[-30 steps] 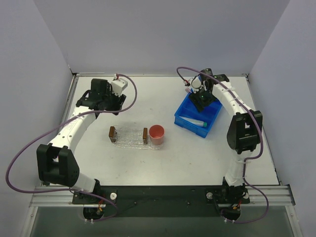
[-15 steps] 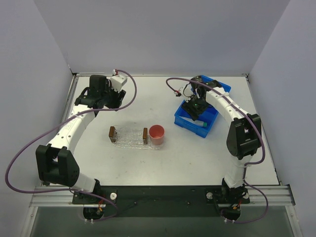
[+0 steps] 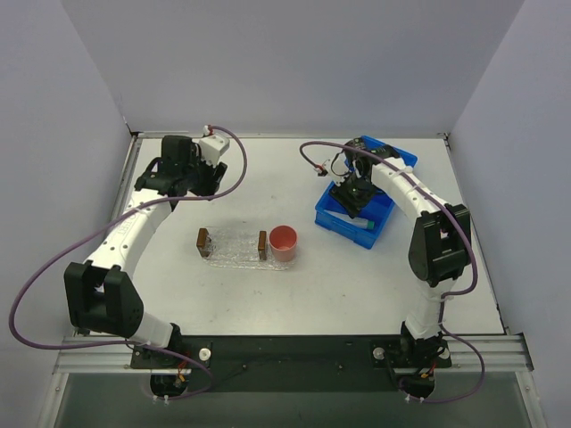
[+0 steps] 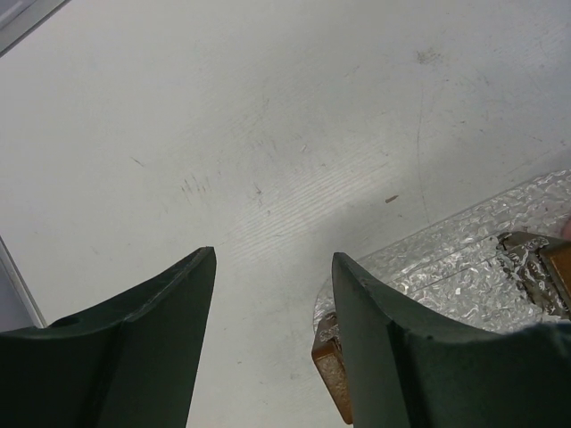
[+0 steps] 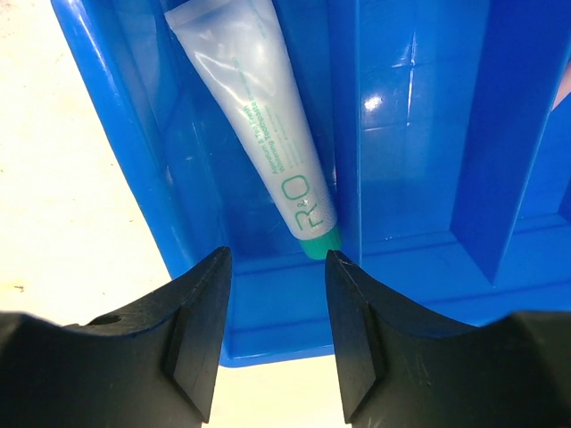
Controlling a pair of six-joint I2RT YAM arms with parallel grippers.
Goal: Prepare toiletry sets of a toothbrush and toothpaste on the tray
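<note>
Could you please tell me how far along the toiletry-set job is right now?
Done: nothing; the tray holds no set yet. In hand: the right tool, open, hangs over a toothpaste tube in the blue bin. Remaining: grasp it, move it to the tray, add a toothbrush.

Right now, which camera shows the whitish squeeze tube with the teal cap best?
Right wrist: the whitish teal-capped tube lies close up in the blue plastic bin, print readable. Top external shows most of it, but small. Left wrist misses it.
</note>
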